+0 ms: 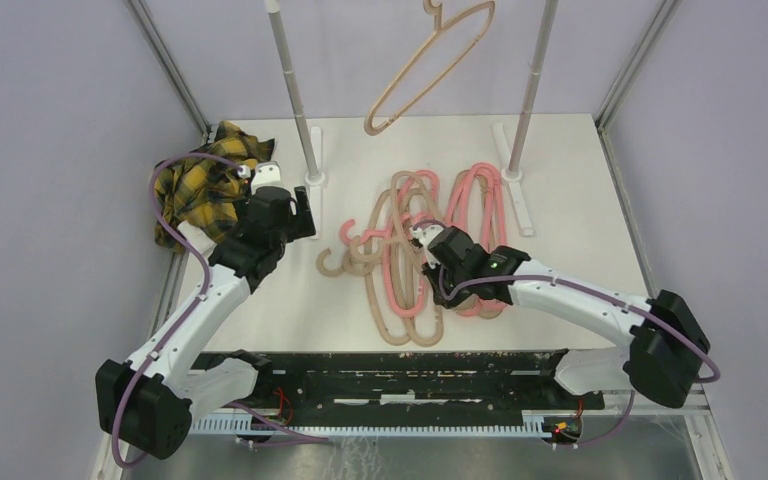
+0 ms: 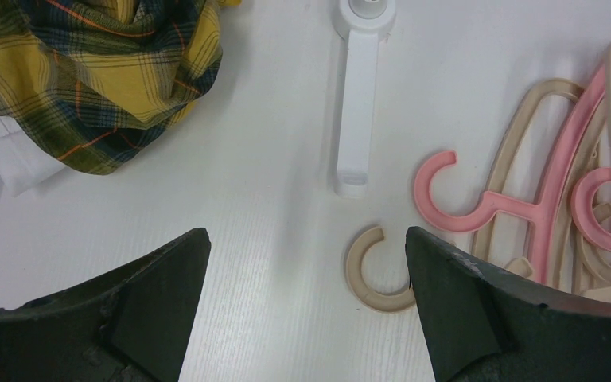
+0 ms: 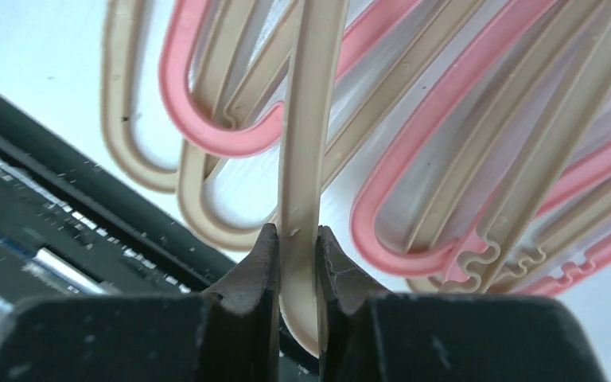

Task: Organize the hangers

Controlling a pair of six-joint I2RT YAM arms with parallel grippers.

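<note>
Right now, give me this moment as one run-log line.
right hand: shut on beige hanger in pile | left hand: open, empty, beside plaid cloth | between poles: one hanging hanger

Pink and beige hangers [image 1: 415, 300] lay heaped mid-table [image 1: 580, 200]. My right gripper [image 1: 428, 243] sat down on heap. My left gripper [image 1: 302, 213] hovered just left of it. One beige hanger [image 1: 430, 65] hung between poles [image 1: 295, 95]. Cloth [image 1: 200, 185] lay far left.
</note>
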